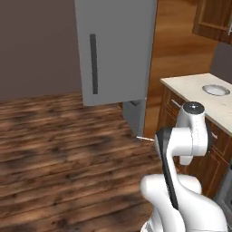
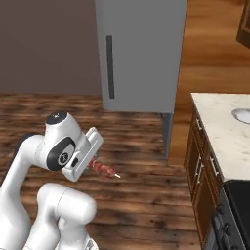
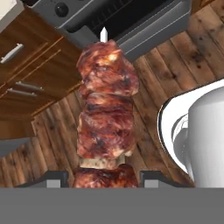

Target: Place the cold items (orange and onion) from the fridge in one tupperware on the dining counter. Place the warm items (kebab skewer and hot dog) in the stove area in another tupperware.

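Kebab skewer (image 3: 106, 109) between fingers (image 3: 51, 178) — over floor (image 1: 68, 154), fridge (image 2: 141, 53) behind

kebab skewer (image 3: 106, 111) base hidden between pincer (image 3: 106, 178) tips, fridge (image 1: 115, 50) top cropped, sink (image 2: 242, 115) perhaps cut off

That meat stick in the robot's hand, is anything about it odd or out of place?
Nothing looks damaged or spilled. The kebab skewer sits clamped in the gripper, jutting out over the wooden floor away from any counter, simply carried mid-air. The fridge is closed.

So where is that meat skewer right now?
The kebab skewer is clamped in the end effector, carried low above the wooden floor, between the fridge and the counter cabinets.
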